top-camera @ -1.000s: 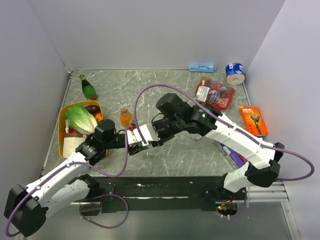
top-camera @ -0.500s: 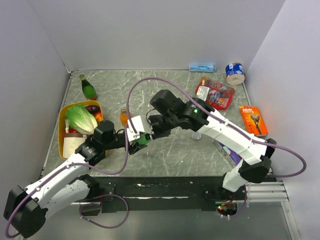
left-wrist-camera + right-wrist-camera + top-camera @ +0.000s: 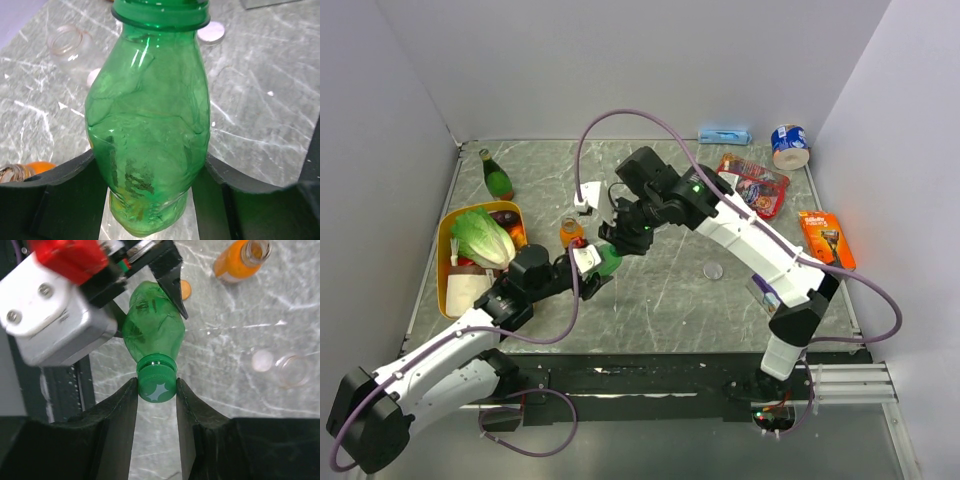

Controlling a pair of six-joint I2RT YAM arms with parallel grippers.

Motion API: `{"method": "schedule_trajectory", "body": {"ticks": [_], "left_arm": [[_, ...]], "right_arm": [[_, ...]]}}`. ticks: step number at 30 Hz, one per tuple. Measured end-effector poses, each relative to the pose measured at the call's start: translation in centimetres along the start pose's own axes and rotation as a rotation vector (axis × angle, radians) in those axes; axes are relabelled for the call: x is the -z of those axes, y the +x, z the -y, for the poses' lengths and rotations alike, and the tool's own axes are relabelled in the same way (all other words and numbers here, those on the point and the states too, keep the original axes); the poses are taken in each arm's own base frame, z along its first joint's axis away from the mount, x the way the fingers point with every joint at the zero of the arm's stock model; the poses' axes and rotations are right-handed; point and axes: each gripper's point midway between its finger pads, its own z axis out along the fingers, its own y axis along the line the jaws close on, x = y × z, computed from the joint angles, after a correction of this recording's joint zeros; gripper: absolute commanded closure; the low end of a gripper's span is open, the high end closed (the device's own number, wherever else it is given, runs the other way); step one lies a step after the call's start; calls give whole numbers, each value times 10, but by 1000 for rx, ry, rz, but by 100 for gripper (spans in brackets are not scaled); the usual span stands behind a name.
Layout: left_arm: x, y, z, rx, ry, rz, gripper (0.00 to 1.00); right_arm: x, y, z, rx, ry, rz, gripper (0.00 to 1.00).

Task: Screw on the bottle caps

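My left gripper (image 3: 590,262) is shut on the body of the bright green bottle (image 3: 609,260), which fills the left wrist view (image 3: 150,125), held off the table. My right gripper (image 3: 615,238) is shut on the green cap (image 3: 156,385), which sits on the bottle's neck. The orange bottle (image 3: 571,232) stands open just behind, with the orange cap (image 3: 185,289) lying beside it. The clear bottle (image 3: 292,370) stands open on the table and is hidden under my right arm in the top view. The clear cap (image 3: 714,270) lies alone to the right.
A yellow tray (image 3: 445,250) with lettuce and other food is at the left. A dark-green bottle stands behind it. A red snack bag (image 3: 750,185), an orange box (image 3: 825,240), a tape roll (image 3: 789,145) and a blue packet (image 3: 724,135) lie at the back right.
My right arm swung back and left, and its gripper came round over the bottle's top and now pinches the green cap. The left gripper moved the green bottle slightly back.
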Motion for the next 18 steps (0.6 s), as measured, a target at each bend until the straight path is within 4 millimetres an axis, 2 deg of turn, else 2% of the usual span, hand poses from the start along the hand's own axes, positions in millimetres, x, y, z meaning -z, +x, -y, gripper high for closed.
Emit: {"method": "schedule_trajectory", "body": {"ticks": [9,15,18], "left_arm": [[-1,11,-8,-6,-72,-46,99],[-1,16,-8,-4,-81,-57,99],[-1,16,-9,-5,-83,-58,99]], "right_arm": [[-9,8,7,-159,-12,-17,72],[-13,10,8,-182,-13,-26,67],[-13,10,8,-182,-11,-26,60]]}}
